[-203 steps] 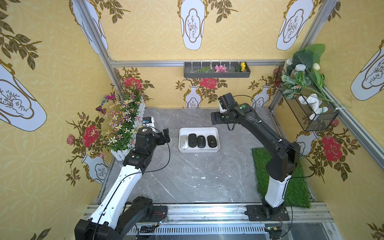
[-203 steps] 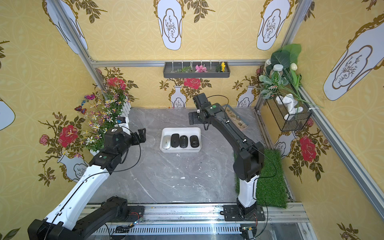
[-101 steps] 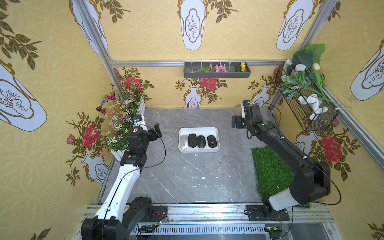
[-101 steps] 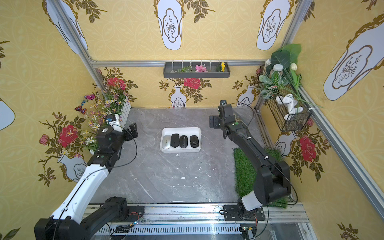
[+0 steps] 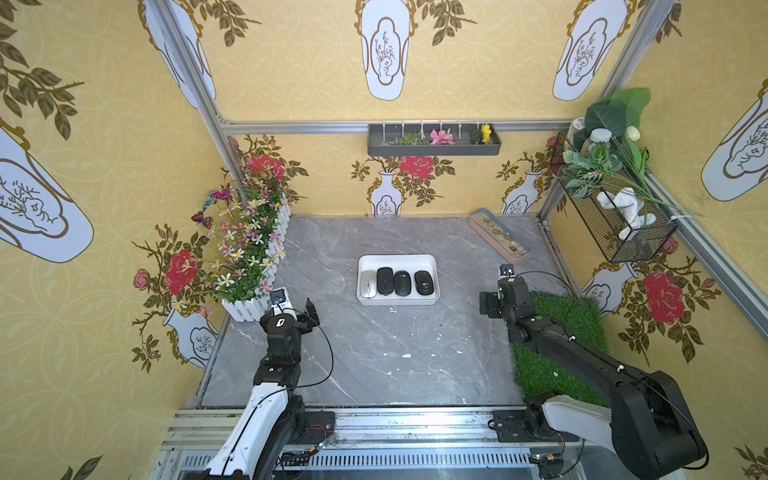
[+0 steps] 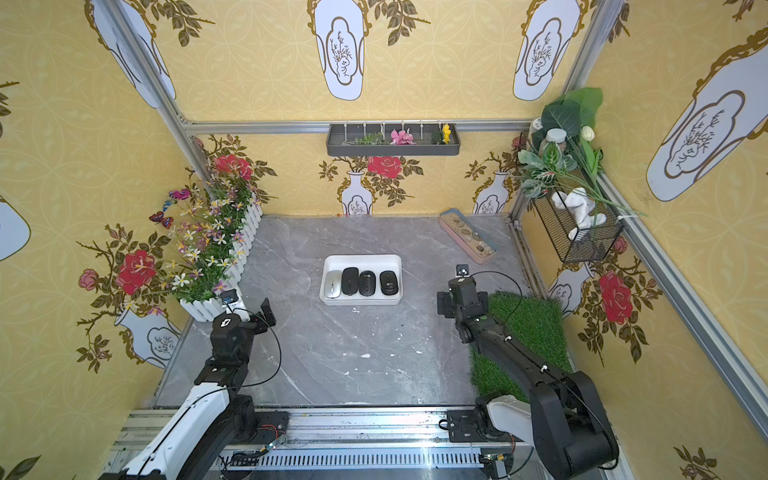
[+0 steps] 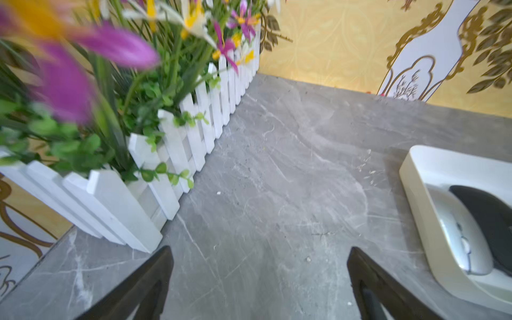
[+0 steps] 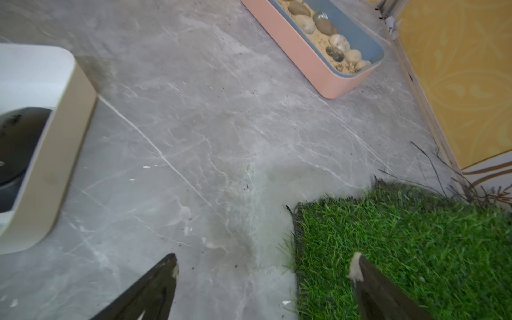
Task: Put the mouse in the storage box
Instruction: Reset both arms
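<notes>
The white storage box (image 5: 397, 259) (image 6: 361, 258) sits mid-table in both top views. In it lie a silver mouse (image 5: 368, 284) and three black mice (image 5: 402, 283) side by side. My left gripper (image 5: 297, 309) (image 7: 259, 250) hovers open over bare table, left of and nearer than the box, by the planter's corner. The left wrist view shows the box's wall (image 7: 415, 188) and the silver mouse (image 7: 457, 238). My right gripper (image 5: 498, 297) (image 8: 265, 260) is open and empty over the grass mat's edge, right of the box (image 8: 55, 155).
A white-fenced flower planter (image 5: 253, 249) (image 7: 166, 155) lines the left edge. A green grass mat (image 5: 561, 332) (image 8: 401, 249) covers the right front. A pink-and-blue pebble tray (image 5: 498, 237) (image 8: 318, 63) lies at the back right. A wire basket (image 5: 615, 224) hangs on the right wall.
The right arm has swung from behind the box out to the right and toward the front, over the mat's edge. The left arm has drawn back toward the front left. Both grippers stay open.
</notes>
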You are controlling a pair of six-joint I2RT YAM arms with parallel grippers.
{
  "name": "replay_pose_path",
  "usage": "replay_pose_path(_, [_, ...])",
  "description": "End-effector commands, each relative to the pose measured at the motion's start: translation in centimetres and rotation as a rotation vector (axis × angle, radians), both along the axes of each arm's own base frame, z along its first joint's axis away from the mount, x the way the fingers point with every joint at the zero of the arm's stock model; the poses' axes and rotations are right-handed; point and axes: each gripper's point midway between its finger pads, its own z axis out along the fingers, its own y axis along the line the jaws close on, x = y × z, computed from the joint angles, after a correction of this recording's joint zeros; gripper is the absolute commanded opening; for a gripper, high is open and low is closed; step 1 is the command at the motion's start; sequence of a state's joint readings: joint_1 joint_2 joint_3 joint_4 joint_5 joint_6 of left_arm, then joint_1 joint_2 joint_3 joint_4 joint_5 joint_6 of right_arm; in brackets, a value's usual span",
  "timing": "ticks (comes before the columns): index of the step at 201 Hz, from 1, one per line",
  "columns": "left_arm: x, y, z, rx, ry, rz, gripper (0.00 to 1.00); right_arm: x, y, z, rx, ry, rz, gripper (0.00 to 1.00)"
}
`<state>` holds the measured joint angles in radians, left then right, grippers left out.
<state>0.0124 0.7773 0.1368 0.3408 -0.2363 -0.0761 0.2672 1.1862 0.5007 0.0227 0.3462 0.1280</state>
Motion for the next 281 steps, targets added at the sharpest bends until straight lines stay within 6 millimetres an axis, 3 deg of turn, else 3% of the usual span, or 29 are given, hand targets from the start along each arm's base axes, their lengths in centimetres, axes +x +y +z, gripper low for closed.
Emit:
replay_pose_path(1, [2.2, -0.4, 2.2, -0.014, -0.126, -0.043, 1.0, 2.1, -0.9, 1.8, -0.038, -0.166, -0.045, 0.97])
replay_pose_path(20, [3.8, -1.1, 2.1, -0.011, -0.135, -0.1, 1.0, 2.9, -0.6, 1.7, -0.045, -0.239, -0.01, 0.97])
replay_pose_path(49, [5.2, -1.2, -0.1, -0.049, -0.072, -0.147, 1.0, 3.0, -1.5, 1.2, -0.093, -0.296, -0.015, 0.97])
replay_pose_path(67, [5.2, -1.6, -0.9, -0.079, -0.069, -0.2, 1.0, 2.1, -2.0, 2.0, -0.039, -0.397, 0.015, 0.97])
replay_pose_path(87, [5.4, -1.6, -1.0, -0.108, -0.093, -0.227, 1.0, 0.3, -4.4, 1.1, 0.1, -0.473, -0.011, 0.97])
replay_pose_path(99, [5.4, -1.6, -1.1, -0.118, -0.08, -0.233, 1.0, 0.2, -4.0, 0.9, 0.143, -0.492, 0.041, 0.97])
replay_pose_path(122, [5.5, -1.5, -1.1, -0.127, -0.077, -0.236, 1.0, 1.4, -1.0, 0.0, 0.157, -0.438, 0.219, 0.97])
replay_pose_path(144, [5.6, -1.4, -1.2, -0.144, -0.077, -0.242, 1.0, 3.6, -2.1, -1.4, 0.166, -0.295, 0.144, 0.97])
replay_pose_path(164, [5.5, -1.2, -1.1, -0.138, -0.077, -0.227, 1.0, 3.4, -2.6, -1.5, 0.16, -0.291, 0.127, 0.97])
replay_pose_path(194, [5.7, 1.0, -1.2, -0.146, -0.077, -0.095, 1.0, 3.4, -2.6, -1.3, 0.155, -0.312, 0.128, 0.97])
replay_pose_path(281, [5.7, 1.0, -1.3, -0.147, -0.073, -0.094, 1.0, 3.5, -2.5, -1.4, 0.176, -0.308, 0.132, 0.97])
